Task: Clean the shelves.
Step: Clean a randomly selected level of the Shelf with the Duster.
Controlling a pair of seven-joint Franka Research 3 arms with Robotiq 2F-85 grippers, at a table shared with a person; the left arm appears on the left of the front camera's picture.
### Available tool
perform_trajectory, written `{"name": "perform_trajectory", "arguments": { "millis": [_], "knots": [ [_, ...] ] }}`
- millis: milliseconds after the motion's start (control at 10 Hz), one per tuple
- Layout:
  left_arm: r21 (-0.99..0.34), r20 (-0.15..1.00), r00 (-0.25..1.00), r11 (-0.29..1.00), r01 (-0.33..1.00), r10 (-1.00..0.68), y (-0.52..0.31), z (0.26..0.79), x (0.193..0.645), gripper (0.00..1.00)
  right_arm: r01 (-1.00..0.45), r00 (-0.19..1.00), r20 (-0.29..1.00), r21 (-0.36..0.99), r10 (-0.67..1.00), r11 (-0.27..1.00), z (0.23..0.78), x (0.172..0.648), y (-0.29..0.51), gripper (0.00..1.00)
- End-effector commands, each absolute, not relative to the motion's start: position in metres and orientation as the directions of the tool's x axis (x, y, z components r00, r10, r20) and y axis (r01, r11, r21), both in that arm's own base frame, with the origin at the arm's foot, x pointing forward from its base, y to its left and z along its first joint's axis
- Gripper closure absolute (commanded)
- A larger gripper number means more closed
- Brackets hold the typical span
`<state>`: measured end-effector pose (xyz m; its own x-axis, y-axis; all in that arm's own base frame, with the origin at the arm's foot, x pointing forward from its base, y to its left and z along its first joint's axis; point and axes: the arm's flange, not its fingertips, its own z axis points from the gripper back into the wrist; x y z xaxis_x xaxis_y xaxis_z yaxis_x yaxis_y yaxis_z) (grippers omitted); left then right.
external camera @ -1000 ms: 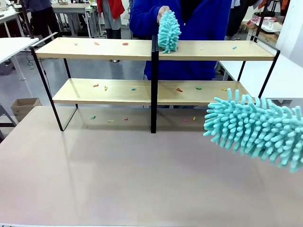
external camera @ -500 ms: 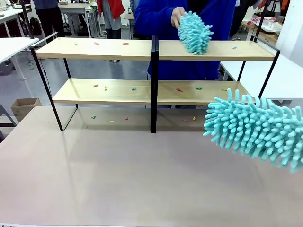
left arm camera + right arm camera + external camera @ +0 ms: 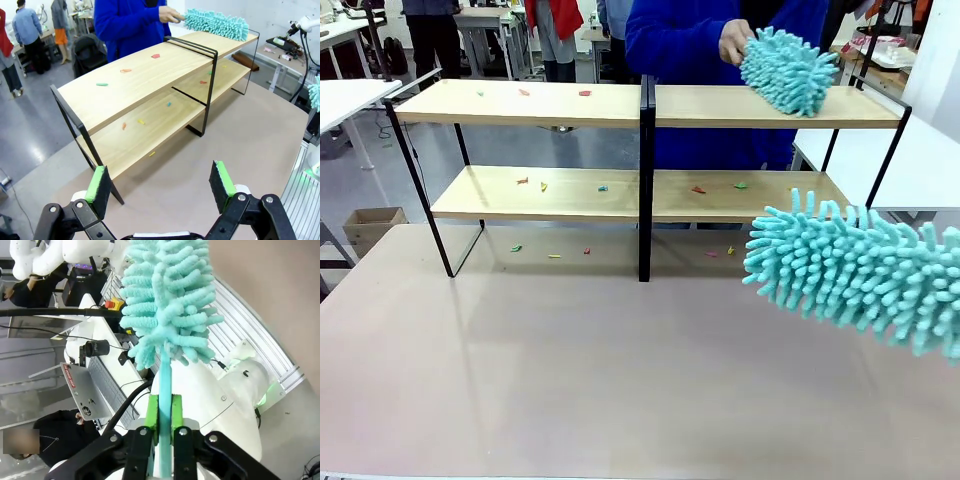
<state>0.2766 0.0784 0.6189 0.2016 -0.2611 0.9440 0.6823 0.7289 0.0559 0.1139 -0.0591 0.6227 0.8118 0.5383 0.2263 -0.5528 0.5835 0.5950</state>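
While our right hand (image 3: 164,412) squeezes the fluffy teal duster (image 3: 850,275), the long shelves (image 3: 480,195) lie far and left of it; our left hand (image 3: 160,182) is spread apart.

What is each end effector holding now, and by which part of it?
The right end effector grips the teal duster by its thin handle. The left end effector is open, holding nothing.

Pale matt wood shelves (image 3: 520,108); fluffy chenille duster (image 3: 860,280).
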Motion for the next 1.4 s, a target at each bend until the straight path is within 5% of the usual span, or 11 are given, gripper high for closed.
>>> {"name": "perform_trajectory", "arguments": {
  "millis": [0, 900, 1000, 1100, 1300],
  "knots": [
    [0.057, 0.946, 0.195, 0.723, 0.688, -0.261, 0.078, 0.618, 0.277, 0.00, -0.542, 0.821, 0.194, 0.560, 0.537, 0.627, 0.611, 0.118, -0.023, 0.88],
    [0.057, 0.946, 0.195, 0.723, 0.688, -0.261, 0.078, 0.618, 0.277, 0.00, -0.478, 0.875, 0.152, 0.417, 0.460, 0.773, 0.521, 0.173, 0.224, 0.88],
    [0.057, 0.946, 0.195, 0.723, 0.688, -0.261, 0.078, 0.618, 0.277, 0.00, -0.440, 0.889, 0.076, 0.414, 0.452, 0.797, 0.523, 0.179, 0.234, 0.88],
    [0.057, 0.946, 0.195, 0.723, 0.688, -0.261, 0.078, 0.618, 0.277, 0.00, -0.504, 0.861, 0.156, 0.380, 0.484, 0.775, 0.529, 0.159, 0.208, 0.88],
    [0.057, 0.946, 0.195, 0.723, 0.688, -0.261, 0.078, 0.618, 0.277, 0.00, -0.494, 0.864, 0.116, 0.381, 0.490, 0.781, 0.514, 0.167, 0.230, 0.88]
  ]
}}
